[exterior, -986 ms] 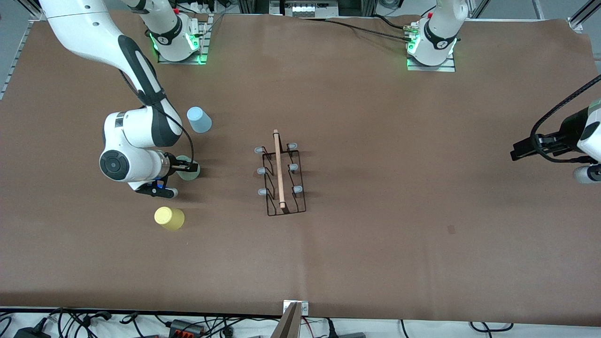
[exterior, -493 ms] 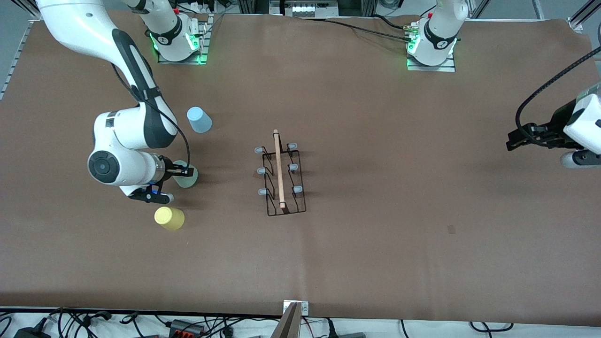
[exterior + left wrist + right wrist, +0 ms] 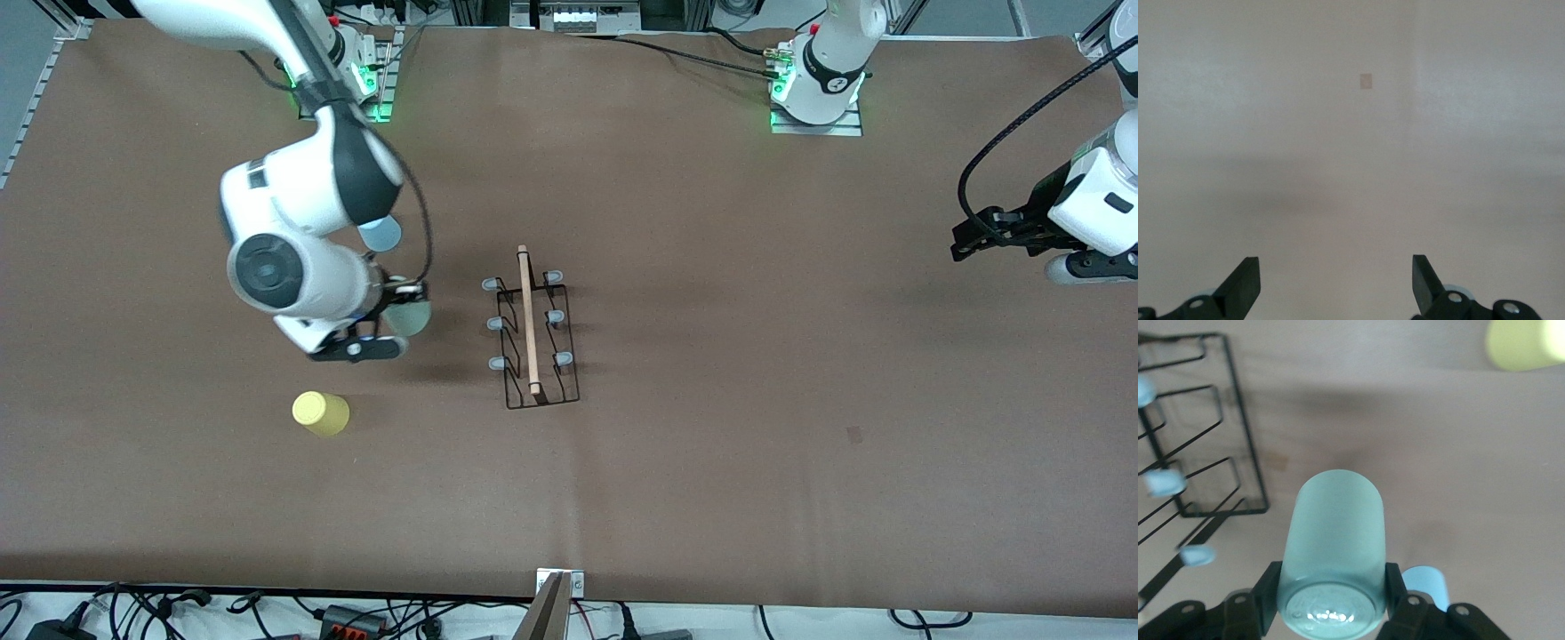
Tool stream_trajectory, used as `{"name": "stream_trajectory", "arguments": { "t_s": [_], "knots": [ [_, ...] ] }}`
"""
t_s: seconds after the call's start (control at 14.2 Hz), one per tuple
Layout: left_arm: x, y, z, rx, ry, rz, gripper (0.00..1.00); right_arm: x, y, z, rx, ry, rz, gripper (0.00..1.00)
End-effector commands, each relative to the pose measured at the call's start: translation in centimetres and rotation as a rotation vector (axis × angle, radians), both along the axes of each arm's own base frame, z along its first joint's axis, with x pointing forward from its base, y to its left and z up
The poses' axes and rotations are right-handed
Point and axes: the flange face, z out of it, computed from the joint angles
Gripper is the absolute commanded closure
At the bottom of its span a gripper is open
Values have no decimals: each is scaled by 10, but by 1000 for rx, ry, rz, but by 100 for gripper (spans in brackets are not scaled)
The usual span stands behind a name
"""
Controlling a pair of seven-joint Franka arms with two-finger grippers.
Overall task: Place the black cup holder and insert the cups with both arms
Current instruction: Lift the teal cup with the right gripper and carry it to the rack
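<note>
**Mint cup airborne, rack waiting**

Right wrist view: the mint-green cup (image 3: 1335, 547) sits clamped in the right claw (image 3: 1331, 603), base toward the camera, long axis pointing away. In the front view's centre-left it hangs just beside the black cup holder (image 3: 532, 333), whose rod runs up-down. A second ago the cup stood on the desk (image 3: 756, 400). The left claw (image 3: 1336, 283) waits, spread wide, at right edge.

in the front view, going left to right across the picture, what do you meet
yellow cup → right tool holding the mint-green cup above the table → black cup holder → left tool, open and waiting at the left arm's end. The light blue cup is half hidden, so it is left out.
</note>
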Motion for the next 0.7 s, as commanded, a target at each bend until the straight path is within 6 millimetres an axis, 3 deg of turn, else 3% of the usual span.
{"name": "stream_trajectory", "arguments": {
  "t_s": [0.0,0.14,0.28,0.49,0.63],
  "knots": [
    [-6,2,1,14,-14,-22,0,-14,38,15,-5,-19,-5,76],
    [-7,3,0,14,-10,-20,0,-19,58,29,63,-8,-42,76],
    [-5,3,2,13,-16,-20,0,-19,61,31,91,9,-67,76],
    [-3,5,0,12,-10,-17,0,-26,73,28,92,17,-57,76],
    [-3,5,-1,12,-8,-17,0,-32,84,15,81,34,-42,76]
  ]
}}
